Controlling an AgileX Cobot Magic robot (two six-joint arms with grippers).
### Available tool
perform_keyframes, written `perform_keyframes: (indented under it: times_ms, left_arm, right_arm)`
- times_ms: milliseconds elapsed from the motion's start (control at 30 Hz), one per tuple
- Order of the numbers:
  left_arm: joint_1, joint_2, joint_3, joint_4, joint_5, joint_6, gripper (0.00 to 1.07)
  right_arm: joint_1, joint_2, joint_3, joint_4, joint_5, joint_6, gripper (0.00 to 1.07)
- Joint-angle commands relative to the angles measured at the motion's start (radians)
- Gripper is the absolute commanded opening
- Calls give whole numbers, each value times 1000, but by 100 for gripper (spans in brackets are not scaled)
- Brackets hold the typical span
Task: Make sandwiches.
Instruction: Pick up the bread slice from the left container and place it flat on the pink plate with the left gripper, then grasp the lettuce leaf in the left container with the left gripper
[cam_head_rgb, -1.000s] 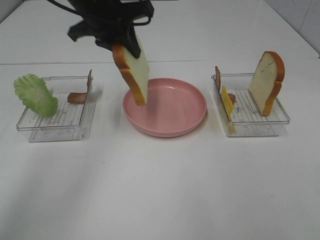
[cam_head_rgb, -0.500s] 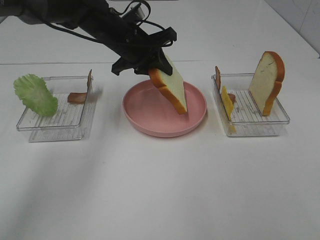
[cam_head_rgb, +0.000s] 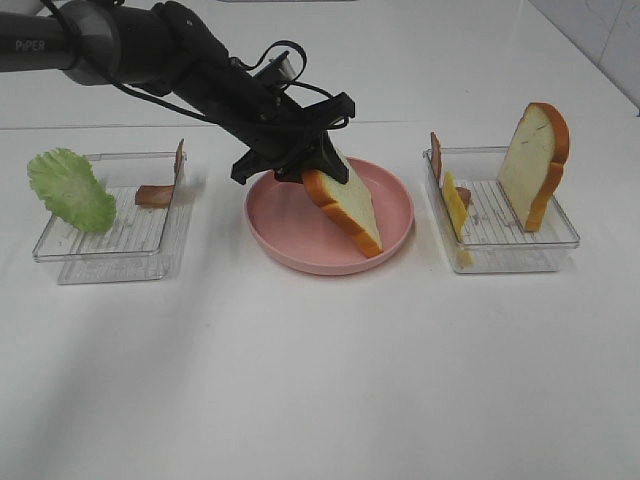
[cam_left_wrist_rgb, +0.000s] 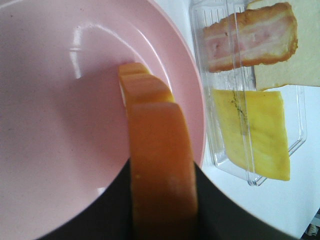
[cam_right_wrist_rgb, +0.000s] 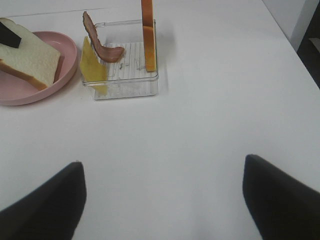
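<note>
1. Left clear tray: stands at the far left on the white table. A green lettuce leaf leans over its left wall. A flat bacon strip lies on the ribbed floor, and an upright bacon piece stands against the right wall.
2. Left arm: black, reaching in from the upper left over the plate.
3. Left gripper: jaws pinch the upper end of the held bread slice.
4. Held bread slice: white with an orange-brown crust, steeply tilted. Its lower corner is down inside the plate near the right rim and seems to touch it.
5. Round pink plate: in the centre, between the two trays.
6. Right clear tray: a curved bacon strip and a yellow cheese slice lean at its left wall. An upright bread slice stands toward its right side.
7. Right gripper: seen only in its wrist view. Its dark fingers are spread wide with nothing between them, over bare table and well apart from the right clear tray.
</note>
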Motion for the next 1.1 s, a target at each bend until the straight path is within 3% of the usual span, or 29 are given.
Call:
perform_keyframes:
  times_ms: [33, 100, 133, 167, 200, 233, 267, 300, 333, 367, 400, 433, 467, 500, 533, 567, 733, 867, 933, 967, 1033, 1100]
  left_arm:
    - [-5, 10, -2, 8, 7, 3, 30]
    - [-5, 4, -2, 9, 10, 3, 53]
    - [-5, 4, -2, 9, 10, 3, 53]
    - [-5, -9, -3, 22, 23, 3, 67]
    - [-5, -9, -3, 22, 23, 3, 67]
    - [-5, -24, -10, 57, 57, -9, 80]
    - [-5, -31, -23, 97, 89, -36, 84]
    - [-5, -31, -23, 97, 89, -36, 84]
    - [-3, -34, -70, 217, 158, -117, 89]
    - [-3, -34, -70, 217, 158, -117, 89]
    - [-3, -33, -129, 350, 233, -191, 90]
    - [-5, -33, -163, 419, 273, -220, 90]
    - [-5, -33, -163, 419, 273, -220, 90]
    - [-11, -33, -232, 511, 353, -250, 90]
    - [-11, -33, -232, 511, 353, -250, 90]
    - [-15, -33, -309, 573, 437, -264, 90]
    - [-15, -56, -420, 617, 524, -262, 90]
    - [-14, -104, -388, 629, 524, -248, 90]
    - [-8, -210, -276, 722, 524, -231, 90]
    - [-8, -210, -276, 722, 524, -231, 90]
    - [62, -389, -72, 815, 524, -223, 90]
    - [87, -424, -36, 819, 524, -212, 90]
  right_arm:
    - [-1, -32, 3, 1, -9, -6, 80]
    - [-1, -32, 3, 1, -9, -6, 80]
    - [-1, -32, 3, 1, -9, -6, 80]
    - [-1, -32, 3, 1, -9, -6, 80]
    - [-1, -32, 3, 1, -9, -6, 80]
    - [-1, -32, 3, 1, -9, -6, 80]
    - [-1, -32, 3, 1, -9, -6, 80]
    - [-1, -32, 3, 1, -9, -6, 80]
    - [-1, -32, 3, 1, -9, -6, 80]
    - [-1, -32, 3, 1, -9, -6, 80]
    - [-1, -32, 3, 1, -9, -6, 80]
    - [-1, -32, 3, 1, -9, -6, 80]
    - [-1, -32, 3, 1, -9, -6, 80]
    - [-1, -32, 3, 1, -9, -6, 80]
    - [-1, -32, 3, 1, -9, -6, 80]
    - [-1, -32, 3, 1, -9, -6, 80]
    - [-1, -32, 3, 1, -9, -6, 80]
    - [-1, -32, 3, 1, -9, -6, 80]
    - [-1, -32, 3, 1, -9, -6, 80]
    - [-1, -32, 3, 1, -9, -6, 80]
    - [-1, -32, 3, 1, -9, -6, 80]
    - [-1, -32, 3, 1, -9, -6, 80]
